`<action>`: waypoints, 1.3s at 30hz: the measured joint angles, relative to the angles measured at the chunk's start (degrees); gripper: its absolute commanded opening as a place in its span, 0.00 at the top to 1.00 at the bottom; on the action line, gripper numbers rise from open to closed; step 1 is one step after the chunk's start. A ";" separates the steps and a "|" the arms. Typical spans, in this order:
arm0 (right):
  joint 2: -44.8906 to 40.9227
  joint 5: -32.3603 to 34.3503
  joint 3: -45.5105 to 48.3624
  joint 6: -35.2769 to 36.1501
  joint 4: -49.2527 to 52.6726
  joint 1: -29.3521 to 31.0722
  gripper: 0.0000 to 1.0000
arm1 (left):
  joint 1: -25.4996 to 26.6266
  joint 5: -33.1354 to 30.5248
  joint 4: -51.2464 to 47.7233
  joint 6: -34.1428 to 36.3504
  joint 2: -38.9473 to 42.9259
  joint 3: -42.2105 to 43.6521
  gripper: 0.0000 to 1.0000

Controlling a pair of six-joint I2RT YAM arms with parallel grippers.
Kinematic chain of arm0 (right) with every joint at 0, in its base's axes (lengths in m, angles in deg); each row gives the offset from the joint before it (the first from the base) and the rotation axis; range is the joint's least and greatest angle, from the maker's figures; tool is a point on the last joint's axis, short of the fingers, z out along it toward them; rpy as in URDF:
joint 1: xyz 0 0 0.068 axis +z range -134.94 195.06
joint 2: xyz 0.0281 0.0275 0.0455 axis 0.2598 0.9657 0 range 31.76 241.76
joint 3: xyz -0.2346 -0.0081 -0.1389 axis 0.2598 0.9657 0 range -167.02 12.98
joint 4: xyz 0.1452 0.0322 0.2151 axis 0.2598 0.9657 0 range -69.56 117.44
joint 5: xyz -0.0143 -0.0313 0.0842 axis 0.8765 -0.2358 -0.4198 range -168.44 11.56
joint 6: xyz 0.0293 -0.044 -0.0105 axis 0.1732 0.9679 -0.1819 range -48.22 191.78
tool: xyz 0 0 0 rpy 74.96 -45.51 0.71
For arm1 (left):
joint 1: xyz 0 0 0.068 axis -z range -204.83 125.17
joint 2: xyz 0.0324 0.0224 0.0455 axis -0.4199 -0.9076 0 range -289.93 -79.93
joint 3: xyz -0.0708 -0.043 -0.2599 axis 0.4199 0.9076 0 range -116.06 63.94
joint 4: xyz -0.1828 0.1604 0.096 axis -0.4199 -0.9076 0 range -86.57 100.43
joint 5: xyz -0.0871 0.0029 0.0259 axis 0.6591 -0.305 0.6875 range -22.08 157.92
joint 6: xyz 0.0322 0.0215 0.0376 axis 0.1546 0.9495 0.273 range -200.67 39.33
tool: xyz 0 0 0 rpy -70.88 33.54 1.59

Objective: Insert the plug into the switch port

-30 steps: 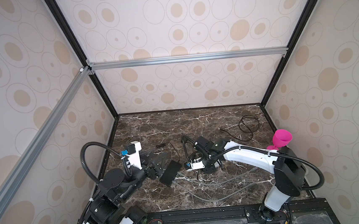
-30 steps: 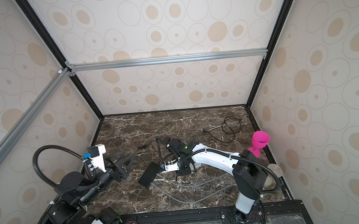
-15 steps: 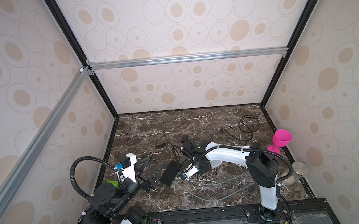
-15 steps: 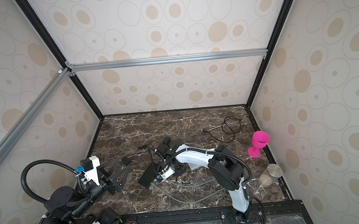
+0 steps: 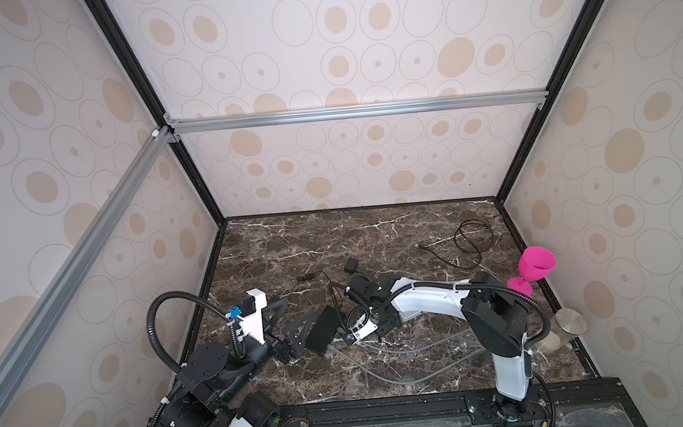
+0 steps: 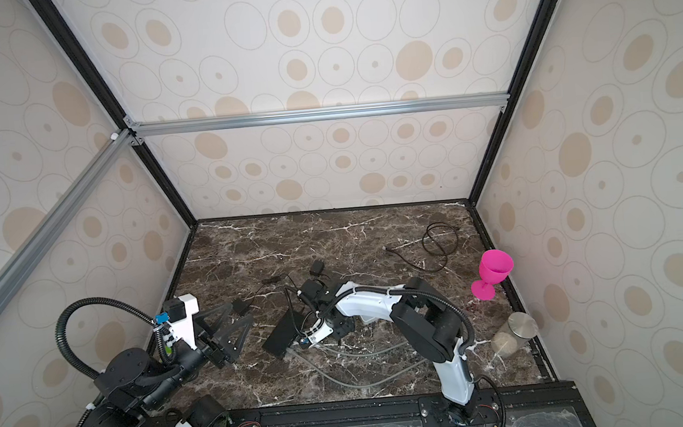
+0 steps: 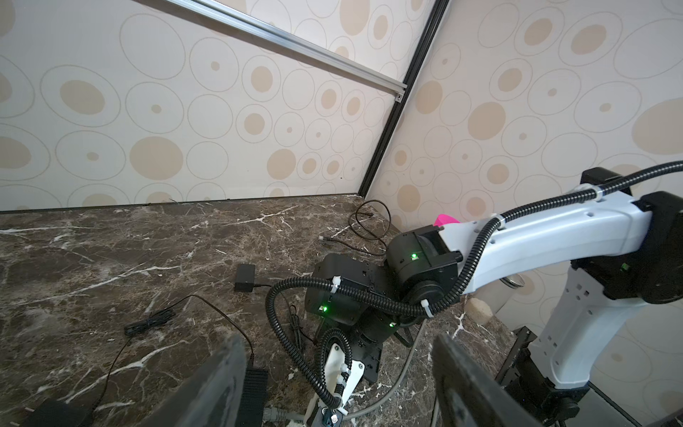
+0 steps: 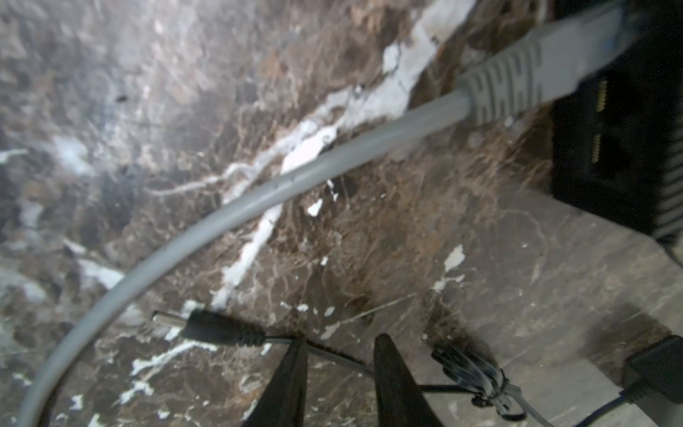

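Jar: nearest me, at the front right corner, a metal-lidded jar (image 5: 565, 328) sat against the wall. Its contents looked pale beige, perhaps grain or powder, but too small to be sure.
Left gripper: the left gripper (image 7: 339, 338) hung released, jaws wide apart and gripping nothing, just left of the switch.
Switch: the black switch (image 5: 322, 330) lay flat on the marble tabletop (image 5: 333, 240), with a gray cable (image 8: 258, 207) seated in one port.
Right gripper: the right gripper (image 8: 340, 355) sat low over the marble with its jaws slightly parted, straddling a thin black cord and clenching nothing.
Plug: the black barrel plug (image 8: 218, 329) lay on the marble just beside those fingertips, apart from the switch.
Goblet: a pink goblet (image 5: 537, 263) stood upright by the right wall.
Farthest: a loose black cable (image 5: 473, 239) lay coiled.
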 measured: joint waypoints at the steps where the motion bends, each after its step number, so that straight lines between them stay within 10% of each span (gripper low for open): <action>1: -0.24 -0.02 0.37 -0.04 -0.37 0.00 0.66 | 0.00 0.00 0.02 0.00 0.00 0.00 0.21; 39: -6.73 -0.11 9.88 -0.81 -5.68 0.72 0.66 | -0.02 0.17 0.00 0.00 -1.73 0.02 0.21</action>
